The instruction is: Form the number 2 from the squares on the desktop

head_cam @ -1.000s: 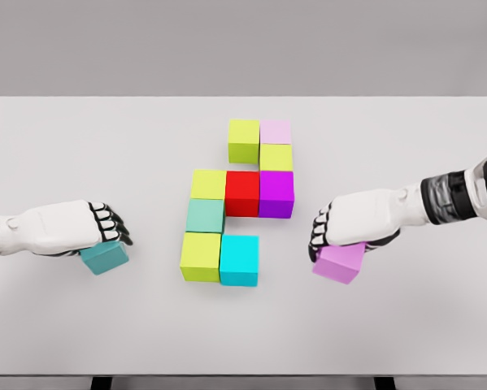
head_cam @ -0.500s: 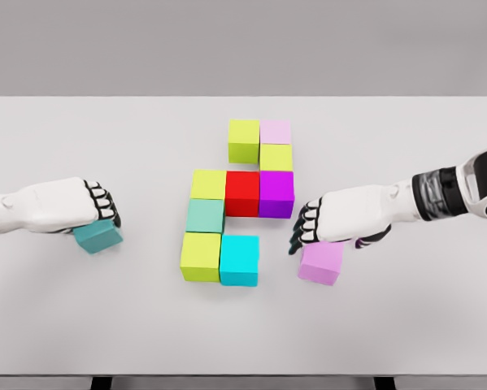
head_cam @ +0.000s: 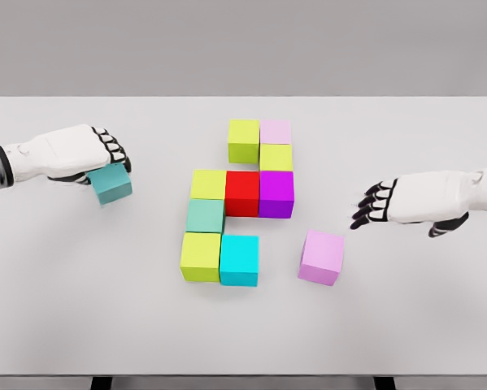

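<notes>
Right hand (head_cam: 389, 203) now open, withdrawn from lilac cube (head_cam: 321, 257), left hand (head_cam: 84, 150) seemingly gripping teal cube (head_cam: 111, 184), carried farther back.

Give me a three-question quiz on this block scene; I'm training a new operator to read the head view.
1. True or false: the right hand holds the lilac block.
2. Which block does the left hand grasp? A red, B teal, C cyan.
3. Which block touches the red block's right side?

Key:
1. False; its fingers are open, clear of the block.
2. B, the teal block.
3. The purple block.
</notes>
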Controlling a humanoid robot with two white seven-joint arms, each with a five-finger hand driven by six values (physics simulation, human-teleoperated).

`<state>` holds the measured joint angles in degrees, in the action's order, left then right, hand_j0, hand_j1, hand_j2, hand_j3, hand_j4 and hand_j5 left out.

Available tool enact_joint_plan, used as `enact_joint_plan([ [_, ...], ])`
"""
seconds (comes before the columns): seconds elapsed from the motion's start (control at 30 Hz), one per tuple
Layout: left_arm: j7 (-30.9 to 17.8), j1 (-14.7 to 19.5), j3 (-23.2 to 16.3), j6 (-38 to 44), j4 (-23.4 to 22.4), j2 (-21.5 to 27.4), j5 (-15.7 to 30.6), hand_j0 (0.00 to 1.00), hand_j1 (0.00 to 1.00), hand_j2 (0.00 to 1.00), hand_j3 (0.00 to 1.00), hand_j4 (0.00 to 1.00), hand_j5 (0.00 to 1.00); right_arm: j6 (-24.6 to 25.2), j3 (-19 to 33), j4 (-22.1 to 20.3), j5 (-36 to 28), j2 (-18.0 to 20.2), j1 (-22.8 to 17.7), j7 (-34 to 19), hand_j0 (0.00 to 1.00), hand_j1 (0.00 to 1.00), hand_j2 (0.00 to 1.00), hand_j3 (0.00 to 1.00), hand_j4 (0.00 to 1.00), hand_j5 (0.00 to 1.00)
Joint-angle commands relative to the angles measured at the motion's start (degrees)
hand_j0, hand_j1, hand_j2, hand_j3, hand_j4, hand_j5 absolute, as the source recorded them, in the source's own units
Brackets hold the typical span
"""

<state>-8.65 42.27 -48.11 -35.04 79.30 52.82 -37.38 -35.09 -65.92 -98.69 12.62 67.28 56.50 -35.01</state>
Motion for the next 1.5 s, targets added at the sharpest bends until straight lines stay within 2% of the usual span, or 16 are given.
enact_joint_plan([
  [0.0, -0.84, 0.09, -0.15, 0.04, -3.89, -3.51, 0.20, 0.59, 0.59, 0.59, 0.59, 0.59, 0.59, 0.09, -2.98, 2.88, 0.12, 1.10, 0.19, 0.01, 1.00, 1.00, 1.00, 1.00, 1.00, 1.00],
  [0.03, -0.84, 0.61, -0.15, 0.04, -4.77, -4.22, 0.20, 0.59, 0.59, 0.59, 0.59, 0.59, 0.59, 0.09, -3.42, 4.03, 0.38, 1.01, 1.15, 0.01, 1.00, 1.00, 1.00, 1.00, 1.00, 1.00],
  [0.13, -0.93, 2.28, -0.15, 0.04, -8.20, -6.68, 0.20, 0.59, 0.59, 0.59, 0.59, 0.59, 0.59, 0.09, -11.94, 5.43, 3.37, -1.01, 5.11, 0.01, 1.00, 1.00, 1.00, 1.00, 1.00, 1.00],
  [0.2, -1.01, 3.78, -0.15, 0.04, -11.62, -8.79, 0.11, 0.59, 0.59, 0.59, 0.59, 0.59, 0.59, 0.09, -14.84, 7.63, 3.55, -2.32, 6.69, 0.01, 1.00, 1.00, 1.00, 1.00, 1.00, 1.00],
  [0.43, -2.60, 8.61, -0.15, 0.04, -22.08, -15.38, 0.02, 0.60, 0.60, 0.60, 0.60, 0.60, 0.60, 0.09, -15.73, 7.37, 5.13, -4.17, 6.69, 0.01, 1.00, 1.00, 1.00, 1.00, 1.00, 1.00],
  [0.47, -2.60, 8.79, -0.15, 0.04, -23.05, -15.82, 0.02, 0.63, 0.63, 0.63, 0.63, 0.63, 0.63, 0.09, -15.73, 7.37, 5.04, -4.79, 6.69, 0.01, 1.00, 1.00, 1.00, 1.00, 1.00, 1.00],
  [0.57, -2.51, 9.40, -0.15, 0.04, -24.20, -15.65, 0.37, 0.88, 0.88, 0.88, 0.88, 0.88, 0.88, 0.09, -15.64, 7.37, 5.04, -5.49, 6.69, 0.01, 1.00, 1.00, 1.00, 1.00, 1.00, 1.00],
  [0.6, -2.42, 9.84, -0.23, 0.04, -23.93, -14.95, 0.81, 1.00, 1.00, 1.00, 1.00, 1.00, 1.00, 0.09, -15.46, 7.20, 4.95, -5.58, 6.69, 0.01, 1.00, 1.00, 1.00, 1.00, 1.00, 1.00],
  [0.73, -2.25, 9.58, -0.23, 0.04, -20.25, -7.92, 4.15, 1.00, 1.00, 1.00, 1.00, 1.00, 1.00, 0.09, -15.20, 7.02, 4.60, -6.46, 7.04, 0.01, 1.00, 1.00, 1.00, 1.00, 1.00, 1.00],
  [0.83, -2.33, 8.09, -0.32, 0.04, -15.59, -3.78, 4.59, 1.00, 1.00, 1.00, 1.00, 1.00, 1.00, 0.09, -15.02, 3.77, 4.69, -6.37, 7.13, 0.01, 1.00, 1.00, 1.00, 1.00, 1.00, 1.00],
  [0.9, -2.51, 6.07, -0.23, 0.04, -11.99, -0.80, 4.42, 1.00, 1.00, 1.00, 1.00, 1.00, 1.00, 0.09, -15.02, 2.89, 4.69, -6.46, 7.22, 0.01, 1.00, 1.00, 1.00, 1.00, 1.00, 1.00],
  [0.97, -2.68, 3.78, -0.15, 0.04, -8.29, 2.72, 4.07, 0.90, 0.90, 0.90, 0.90, 0.90, 0.90, 0.09, -15.11, 2.89, 4.78, -7.07, 7.22, 0.01, 1.00, 1.00, 1.00, 1.00, 1.00, 1.00],
  [1.07, -3.12, 1.15, -0.23, 0.04, -4.95, 5.80, 4.07, 0.90, 0.90, 0.90, 0.90, 0.90, 0.90, 0.09, -15.11, 2.89, 4.69, -7.25, 7.22, 0.01, 1.00, 1.00, 1.00, 1.00, 1.00, 1.00],
  [1.2, -3.21, -1.23, -0.85, 0.04, -1.96, 6.85, 3.98, 0.90, 0.90, 0.90, 0.90, 0.90, 0.90, 0.09, -15.02, 2.27, 4.51, -7.69, 7.22, 0.01, 1.00, 1.00, 1.00, 1.00, 1.00, 1.00],
  [1.37, -3.21, -1.40, -4.01, 0.04, 1.90, 6.41, 3.98, 0.90, 0.90, 0.90, 0.90, 0.90, 0.90, 0.09, -14.93, 2.27, 4.60, -8.48, 7.22, 0.01, 1.00, 1.00, 1.00, 1.00, 1.00, 1.00],
  [1.47, -3.30, -1.40, -5.15, 0.04, 2.26, 5.98, 3.89, 0.90, 0.90, 0.90, 0.90, 0.90, 0.90, 0.09, -14.93, 2.19, 4.34, -8.04, 7.48, 0.01, 1.00, 1.00, 1.00, 1.00, 1.00, 1.00],
])
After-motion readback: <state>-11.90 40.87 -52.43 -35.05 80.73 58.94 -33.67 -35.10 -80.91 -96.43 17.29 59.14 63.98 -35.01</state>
